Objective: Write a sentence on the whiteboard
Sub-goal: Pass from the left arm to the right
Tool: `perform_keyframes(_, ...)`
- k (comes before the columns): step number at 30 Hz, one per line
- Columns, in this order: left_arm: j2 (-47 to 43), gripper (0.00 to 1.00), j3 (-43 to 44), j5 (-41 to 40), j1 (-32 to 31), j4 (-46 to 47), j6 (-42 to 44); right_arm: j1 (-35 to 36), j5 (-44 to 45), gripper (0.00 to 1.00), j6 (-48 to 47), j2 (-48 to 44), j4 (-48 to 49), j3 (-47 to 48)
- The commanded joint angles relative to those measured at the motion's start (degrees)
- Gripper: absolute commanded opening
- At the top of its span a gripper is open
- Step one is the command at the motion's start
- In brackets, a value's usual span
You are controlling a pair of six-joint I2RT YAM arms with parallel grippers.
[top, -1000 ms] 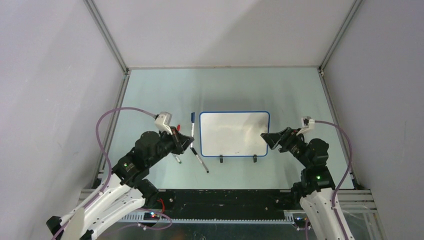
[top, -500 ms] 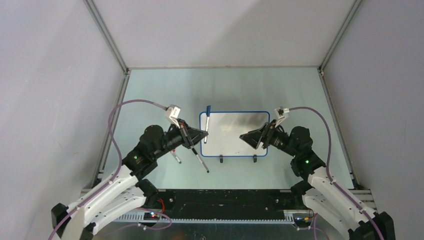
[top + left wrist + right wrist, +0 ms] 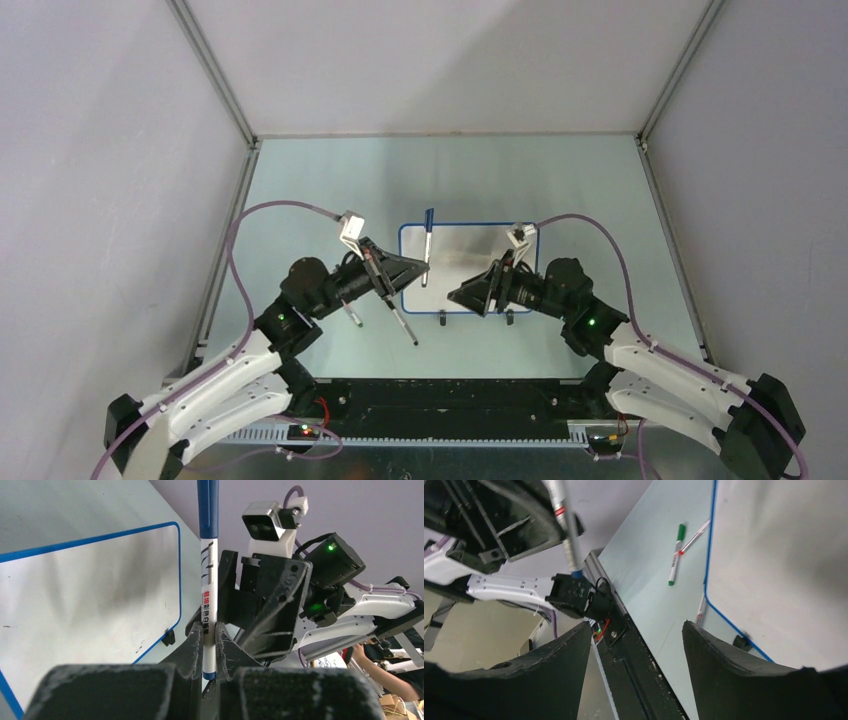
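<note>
Both arms have swung in over the whiteboard point(image 3: 470, 250), and nothing is written yet

In the last second my left gripper point(image 3: 418, 268) carried the blue marker point(image 3: 427, 240) from above the table left of the board to above its left edge. Its jaws are clamped on the barrel, with the blue cap point(image 3: 207, 505) pointing to the far side. My right gripper point(image 3: 462, 297) left the board's right edge for its near middle and now faces the marker, its jaws a little narrower but apart and holding nothing. The board lies flat at mid-table, its surface showing no sentence. I judge this a handover to my right gripper, so writing cannot begin until it is done. A green marker point(image 3: 676, 555) lies spare to the left
</note>
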Motion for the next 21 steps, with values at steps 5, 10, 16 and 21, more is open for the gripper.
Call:
perform_keyframes(5, 1.45, 0.0, -1.86, 2.33, -1.13, 9.0, -3.13, 11.58, 15.5, 0.71, -3.46, -2.16, 7.34, 2.12)
perform_keyframes(10, 0.63, 0.0, -3.37, 3.26, -2.03, 10.86, -5.15, 14.08, 20.79, 0.71, -4.59, -1.23, 12.19, 2.04)
perform_keyframes(16, -1.82, 0.0, -4.64, 3.22, -2.95, 8.64, -5.67, 16.13, 28.03, 0.65, -5.88, -2.45, 15.37, 2.29)
perform_keyframes(21, -3.33, 0.0, -5.51, 3.71, -3.59, 7.96, -6.06, 16.65, 30.34, 0.66, -5.95, -2.41, 16.26, 2.39)
